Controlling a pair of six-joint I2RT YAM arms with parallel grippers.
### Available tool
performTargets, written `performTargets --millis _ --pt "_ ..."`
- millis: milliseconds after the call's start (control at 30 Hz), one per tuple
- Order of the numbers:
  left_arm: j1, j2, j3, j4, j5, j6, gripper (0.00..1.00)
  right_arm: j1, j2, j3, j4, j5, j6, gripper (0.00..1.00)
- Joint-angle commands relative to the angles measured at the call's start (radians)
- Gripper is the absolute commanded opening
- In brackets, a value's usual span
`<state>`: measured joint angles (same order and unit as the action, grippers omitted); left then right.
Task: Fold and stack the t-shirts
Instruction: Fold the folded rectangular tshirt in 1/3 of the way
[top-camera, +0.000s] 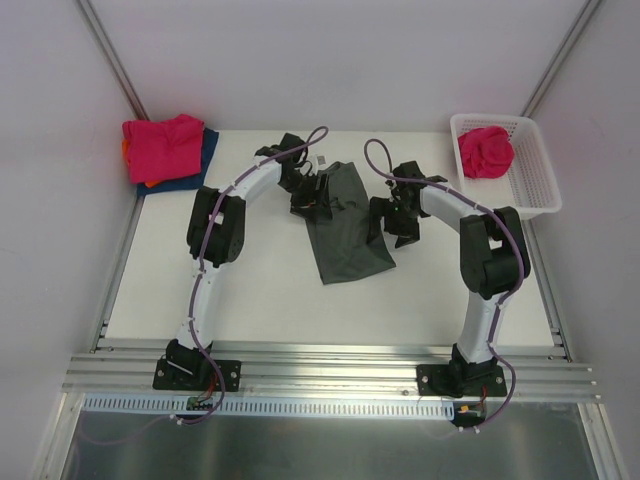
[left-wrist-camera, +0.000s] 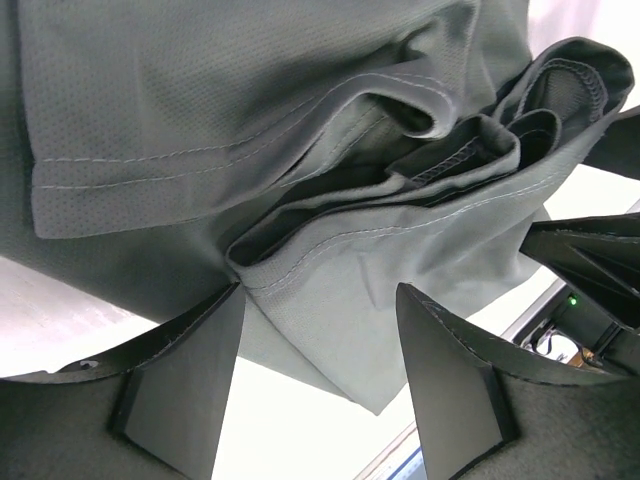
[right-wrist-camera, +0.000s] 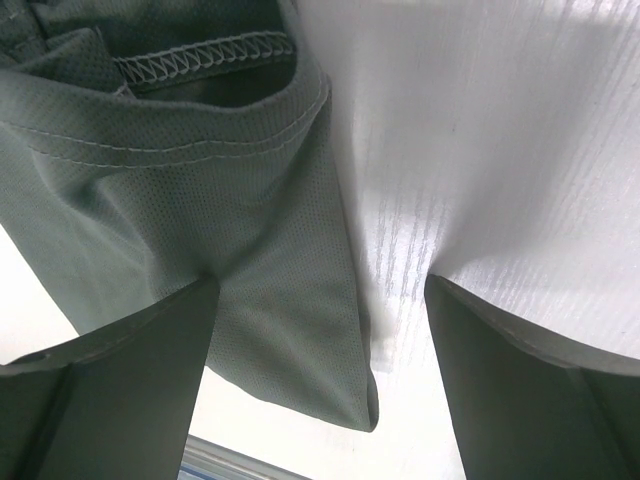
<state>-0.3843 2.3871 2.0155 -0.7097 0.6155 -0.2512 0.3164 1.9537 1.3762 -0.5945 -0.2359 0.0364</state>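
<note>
While both arms reach over the counter (top-camera: 270, 290), left claw (left-wrist-camera: 320, 295) is apart, with the bunched hem of the dark grey t-shirt (top-camera: 345, 235) in the gap; right claw (right-wrist-camera: 322, 288) is wide apart too, a shirt corner between its fingers. Far left: pink t-shirt (top-camera: 160, 145) on blue t-shirt (top-camera: 195, 178), orange t-shirt (top-camera: 150, 183) peeking out. Far right: white basket (top-camera: 535, 185) holding second pink t-shirt (top-camera: 487, 152).
</note>
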Motion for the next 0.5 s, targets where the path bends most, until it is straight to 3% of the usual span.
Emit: performTargets --millis 0,267,467 --pt "0.010 -0.029 -0.006 0.003 -0.023 -0.005 0.62 0.004 -0.049 0.014 0.004 -0.019 0.007 0.89" --pt "0.018 -0.029 -0.017 0.003 -0.036 -0.008 0.61 0.006 -0.044 0.006 0.009 -0.019 0.014 0.89" --pt "0.019 0.004 0.003 0.004 -0.016 -0.010 0.51 0.013 -0.033 0.021 0.009 -0.013 0.013 0.89"
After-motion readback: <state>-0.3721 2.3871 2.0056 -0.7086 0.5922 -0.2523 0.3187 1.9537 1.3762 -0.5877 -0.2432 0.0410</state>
